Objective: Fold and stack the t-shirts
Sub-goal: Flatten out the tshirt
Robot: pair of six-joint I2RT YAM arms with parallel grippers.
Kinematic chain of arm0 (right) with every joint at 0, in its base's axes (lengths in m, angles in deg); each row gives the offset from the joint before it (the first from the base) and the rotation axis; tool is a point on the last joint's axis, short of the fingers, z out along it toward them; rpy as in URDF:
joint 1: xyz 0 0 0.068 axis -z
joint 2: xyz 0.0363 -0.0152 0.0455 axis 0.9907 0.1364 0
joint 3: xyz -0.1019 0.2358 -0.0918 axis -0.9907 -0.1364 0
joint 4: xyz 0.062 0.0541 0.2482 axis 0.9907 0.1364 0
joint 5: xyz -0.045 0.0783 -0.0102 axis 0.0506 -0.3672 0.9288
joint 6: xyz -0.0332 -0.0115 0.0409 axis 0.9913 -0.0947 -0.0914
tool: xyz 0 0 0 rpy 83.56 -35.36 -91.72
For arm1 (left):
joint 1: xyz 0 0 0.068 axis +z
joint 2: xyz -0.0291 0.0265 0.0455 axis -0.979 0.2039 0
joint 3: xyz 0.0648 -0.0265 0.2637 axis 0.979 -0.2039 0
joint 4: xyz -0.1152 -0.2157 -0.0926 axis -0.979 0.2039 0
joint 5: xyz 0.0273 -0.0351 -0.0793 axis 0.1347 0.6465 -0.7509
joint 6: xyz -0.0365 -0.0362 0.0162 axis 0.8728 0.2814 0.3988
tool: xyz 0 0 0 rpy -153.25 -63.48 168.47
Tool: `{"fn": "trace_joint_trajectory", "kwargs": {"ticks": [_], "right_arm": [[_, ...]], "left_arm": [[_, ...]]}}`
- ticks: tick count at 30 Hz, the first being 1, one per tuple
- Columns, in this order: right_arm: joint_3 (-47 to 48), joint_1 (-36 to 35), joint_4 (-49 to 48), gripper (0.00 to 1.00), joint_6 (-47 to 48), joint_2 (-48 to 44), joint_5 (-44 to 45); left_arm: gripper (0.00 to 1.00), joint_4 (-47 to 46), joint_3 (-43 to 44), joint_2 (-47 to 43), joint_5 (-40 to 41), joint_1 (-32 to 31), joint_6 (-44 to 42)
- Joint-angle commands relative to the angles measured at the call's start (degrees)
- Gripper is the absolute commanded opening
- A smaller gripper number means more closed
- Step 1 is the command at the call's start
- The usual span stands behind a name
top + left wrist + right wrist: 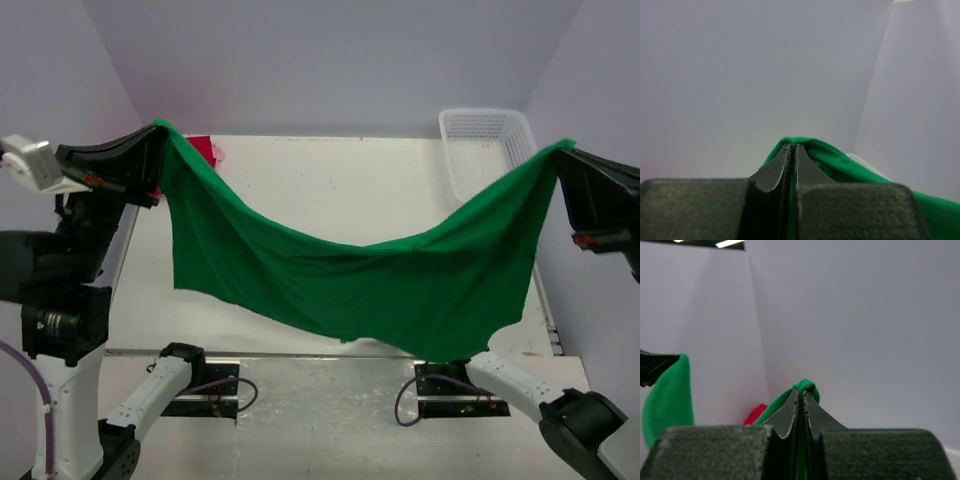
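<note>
The bright green t-shirt (340, 270) hangs stretched in the air between both grippers, sagging in the middle above the table. My left gripper (155, 140) is shut on its left corner, raised at the far left; the cloth shows pinched between the jaws in the left wrist view (840, 165). My right gripper (562, 155) is shut on the right corner, raised at the far right; the cloth bunches over the jaw tips in the right wrist view (807, 386). The red t-shirt (205, 150) lies at the table's far left corner, mostly hidden behind the green one. The pale pink t-shirt is mostly hidden, with a small edge showing beside the red one.
A white mesh basket (485, 145) stands at the far right of the white table (330, 180). Pale walls close the back and sides. The arm bases sit at the near edge.
</note>
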Motion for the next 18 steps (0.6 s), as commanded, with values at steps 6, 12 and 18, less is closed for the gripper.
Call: {"fn": "trace_joint_trajectory", "kwargs": {"ticks": [6, 12, 18], "right_arm": [[-21.5, 2.7, -3.6, 0.00, 1.7, 17.8, 20.9], [-37.2, 11.1, -12.8, 0.00, -1.4, 27.4, 17.2], [-37.7, 15.5, -14.7, 0.00, 0.0, 40.7, 14.2]], "left_arm": [[0.00, -8.7, -26.1, 17.8, 8.5, -0.2, 3.9], [0.00, -19.2, -34.6, 37.5, 13.8, -0.7, 5.6], [0.00, -21.2, -31.3, 48.7, 16.2, -0.8, 2.8]]}}
